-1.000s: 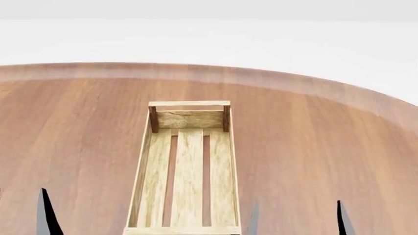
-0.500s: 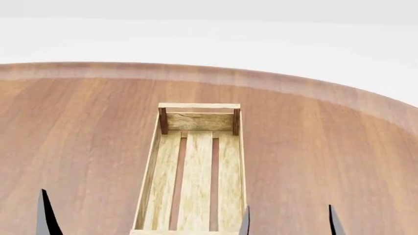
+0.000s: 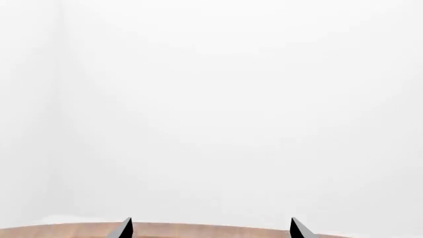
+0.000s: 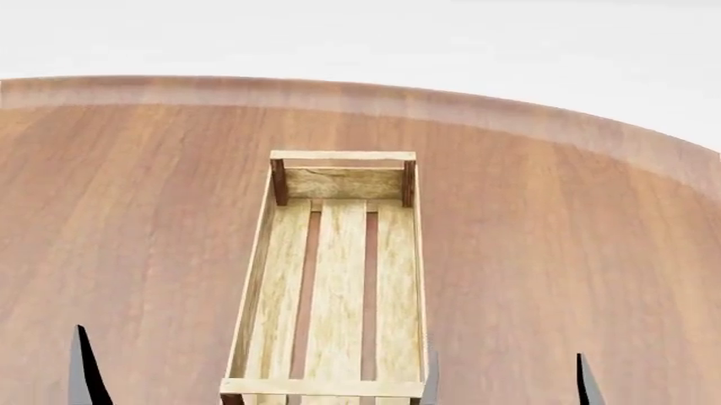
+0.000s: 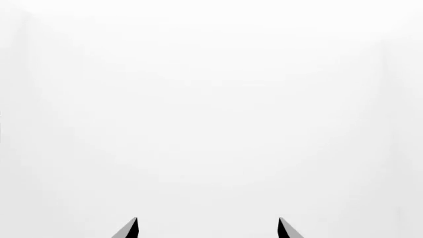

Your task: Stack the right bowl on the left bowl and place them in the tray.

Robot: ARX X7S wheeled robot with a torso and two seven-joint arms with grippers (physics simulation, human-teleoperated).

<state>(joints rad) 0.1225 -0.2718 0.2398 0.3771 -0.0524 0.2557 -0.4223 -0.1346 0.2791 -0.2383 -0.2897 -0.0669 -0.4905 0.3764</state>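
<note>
The tray (image 4: pixel 257 270), a long pale wooden crate with three floor slats and darker corner posts, lies lengthwise at the middle of the table and holds nothing. Neither bowl shows in any view. In the left wrist view my left gripper (image 3: pixel 211 229) is open, its tips wide apart over the table's far edge. Only one of its fingertips (image 4: pixel 79 371) shows in the head view, left of the tray. My right gripper (image 4: pixel 507 384) is open just right of the tray's near end. In the right wrist view the right gripper (image 5: pixel 208 229) faces blank white background.
A round brown wooden table (image 4: pixel 563 253) fills the head view, its curved far edge (image 4: pixel 372 97) running across the top against white background. A thin strip of the table (image 3: pixel 53 232) shows in the left wrist view.
The head view has shifted so the tray's far end sits higher and its near rail now shows. Both grippers stay open at the bottom edge.
</note>
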